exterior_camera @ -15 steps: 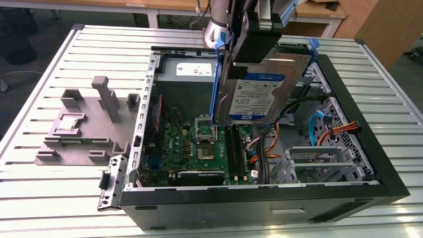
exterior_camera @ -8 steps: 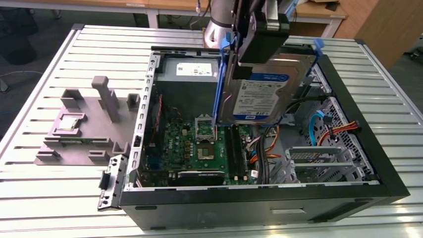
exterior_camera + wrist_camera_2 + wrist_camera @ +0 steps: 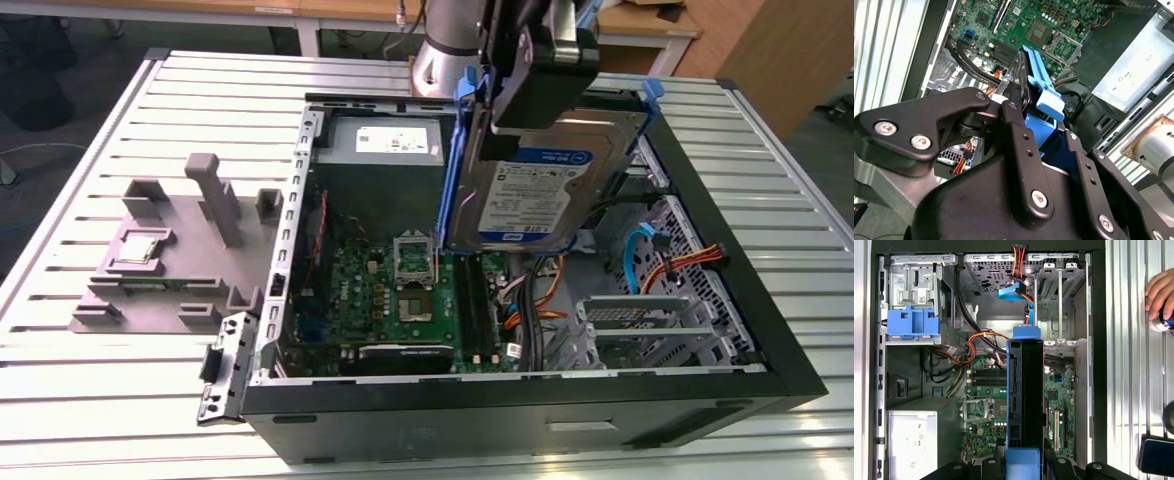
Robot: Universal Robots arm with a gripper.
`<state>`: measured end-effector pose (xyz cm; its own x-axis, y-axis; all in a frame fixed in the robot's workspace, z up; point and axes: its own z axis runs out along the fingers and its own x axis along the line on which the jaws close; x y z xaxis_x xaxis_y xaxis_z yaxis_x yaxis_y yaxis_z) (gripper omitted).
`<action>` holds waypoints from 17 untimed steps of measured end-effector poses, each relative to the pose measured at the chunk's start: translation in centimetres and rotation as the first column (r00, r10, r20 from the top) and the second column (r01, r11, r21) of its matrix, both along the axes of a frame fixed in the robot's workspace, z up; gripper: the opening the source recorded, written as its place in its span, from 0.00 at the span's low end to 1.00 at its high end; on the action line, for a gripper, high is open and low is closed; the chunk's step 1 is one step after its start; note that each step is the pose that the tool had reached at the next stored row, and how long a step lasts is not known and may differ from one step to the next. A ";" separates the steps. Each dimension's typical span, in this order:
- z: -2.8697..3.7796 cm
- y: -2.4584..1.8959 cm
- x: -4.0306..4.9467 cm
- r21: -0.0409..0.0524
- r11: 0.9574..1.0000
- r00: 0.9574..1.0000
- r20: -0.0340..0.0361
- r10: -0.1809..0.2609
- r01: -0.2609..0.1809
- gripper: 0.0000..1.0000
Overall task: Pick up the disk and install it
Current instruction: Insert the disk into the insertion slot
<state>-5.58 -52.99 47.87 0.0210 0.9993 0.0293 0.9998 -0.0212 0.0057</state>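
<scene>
Claw clamped on the disk, hanging it edge-down over the open case. Rigid, weighty, shock-shy metal, I'd say; flat faces look the safest hold.

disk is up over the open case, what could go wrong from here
The gripper holds the disk on edge above the motherboard; a slip could drop it onto the board. Loose orange cables lie near the drive bays and might snag its blue bracket. A person's hand is beside the case, close to the arm's working area.
</scene>
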 end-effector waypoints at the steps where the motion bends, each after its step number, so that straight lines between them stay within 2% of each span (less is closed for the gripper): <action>1: 0.00 0.00 0.12 0.000 1.000 1.000 0.000 0.000 0.000 0.36; 13: -0.03 0.00 1.65 0.000 1.000 1.000 0.000 0.000 0.000 0.36; 17: -0.03 0.00 1.80 0.000 1.000 1.000 0.000 0.000 0.000 0.36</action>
<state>-3.79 -52.99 47.84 0.0210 0.9993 0.0293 0.9998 -0.0212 0.0057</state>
